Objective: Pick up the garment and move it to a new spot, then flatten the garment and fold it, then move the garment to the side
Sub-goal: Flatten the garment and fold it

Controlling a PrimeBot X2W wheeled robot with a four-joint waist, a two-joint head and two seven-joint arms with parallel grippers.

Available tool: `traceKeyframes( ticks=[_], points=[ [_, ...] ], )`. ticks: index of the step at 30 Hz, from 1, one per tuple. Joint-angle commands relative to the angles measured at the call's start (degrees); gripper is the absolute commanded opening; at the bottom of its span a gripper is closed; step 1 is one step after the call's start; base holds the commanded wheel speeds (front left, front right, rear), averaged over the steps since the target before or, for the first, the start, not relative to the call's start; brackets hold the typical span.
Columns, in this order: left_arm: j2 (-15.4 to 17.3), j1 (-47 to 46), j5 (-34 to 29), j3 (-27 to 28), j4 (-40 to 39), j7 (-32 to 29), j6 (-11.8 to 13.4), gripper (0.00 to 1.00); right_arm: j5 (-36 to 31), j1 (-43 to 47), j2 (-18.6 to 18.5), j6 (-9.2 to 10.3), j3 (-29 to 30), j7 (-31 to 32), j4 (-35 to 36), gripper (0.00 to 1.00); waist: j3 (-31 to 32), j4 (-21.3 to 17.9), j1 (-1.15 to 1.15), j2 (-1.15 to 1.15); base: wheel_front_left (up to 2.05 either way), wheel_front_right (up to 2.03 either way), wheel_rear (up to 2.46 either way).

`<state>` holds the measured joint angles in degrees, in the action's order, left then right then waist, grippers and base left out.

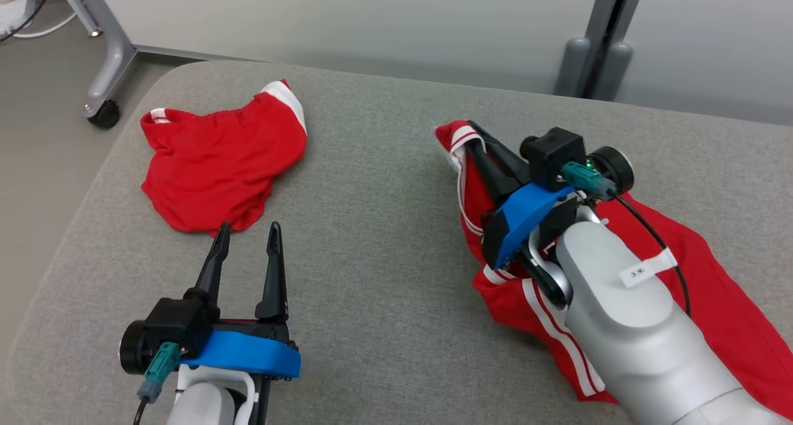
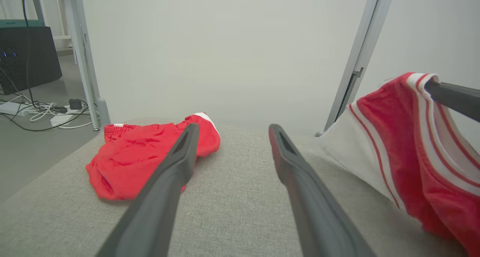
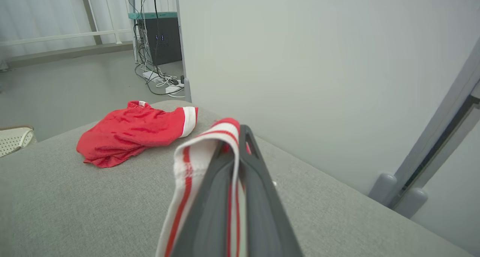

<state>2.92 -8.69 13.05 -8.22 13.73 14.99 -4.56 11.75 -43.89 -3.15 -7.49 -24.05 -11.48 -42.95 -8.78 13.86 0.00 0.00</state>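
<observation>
The right pincer (image 1: 472, 134) clamps the striped garment (image 1: 725, 301), half hidden by its arm (image 1: 626, 326); left pincer (image 1: 249, 227) gapes.

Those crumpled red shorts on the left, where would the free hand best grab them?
Take the shorts by their near edge, probably coming in low from the robot's own side. That edge looks rolled into a thicker fold and lies just ahead of the open left gripper, so its fingers could close over it. The middle lies flatter against the pad.
</observation>
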Motion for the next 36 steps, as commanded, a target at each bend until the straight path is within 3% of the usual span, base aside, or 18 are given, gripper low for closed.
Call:
traceKeyframes(
  ticks=[1,11,12,13,20,29,32,36],
  points=[
    [-0.1,-1.0,0.3,-0.3,0.1,0.3,0.0,1.0,1.0,-1.3,0.2,-0.01,-1.6,0.4,-0.4,0.0,-0.4,0.8,0.0,0.0,0.0,0.0,0.0],
    [-0.1,-2.0,1.4,-2.4,0.6,0.3,0.5,1.0,15.1,-3.9,0.2,-0.01,-15.8,-1.0,0.4,0.0,-1.5,3.4,0.0,0.0,0.0,0.0,0.0],
    [-0.1,-2.1,1.5,-2.5,0.7,0.3,0.6,1.0,16.2,-3.9,0.2,-0.02,-17.4,-0.6,0.0,0.6,-1.5,3.4,0.0,0.0,0.0,0.0,0.0],
    [-0.1,-2.2,1.6,-2.7,0.9,0.3,0.6,1.0,17.0,-4.0,0.2,-0.01,-18.6,-0.6,-0.6,1.0,-1.6,3.4,0.0,0.0,0.0,0.0,0.0],
    [-0.1,-1.6,0.8,-1.7,1.3,0.3,0.9,1.0,18.5,-2.3,0.2,-0.01,-22.6,-2.6,-2.4,1.0,-0.3,0.4,0.0,0.0,0.0,0.0,0.0],
    [0.0,0.9,-1.6,2.0,1.2,0.3,0.0,1.0,13.7,1.9,-1.2,-0.01,-17.5,-3.7,-5.2,1.0,2.2,-6.4,0.0,0.0,0.0,0.0,0.0],
    [0.0,1.3,-2.0,2.7,1.0,0.3,-0.4,1.0,12.9,3.8,-3.0,-0.01,-13.6,-3.8,-1.9,1.0,2.5,-7.8,0.0,0.0,0.0,0.0,0.0],
    [0.0,1.7,-2.4,3.3,0.6,0.3,-0.4,1.0,10.2,9.9,-5.2,-0.01,-3.3,-3.8,6.4,1.0,2.6,-9.5,0.0,0.0,0.0,0.0,0.0]
  ],
)
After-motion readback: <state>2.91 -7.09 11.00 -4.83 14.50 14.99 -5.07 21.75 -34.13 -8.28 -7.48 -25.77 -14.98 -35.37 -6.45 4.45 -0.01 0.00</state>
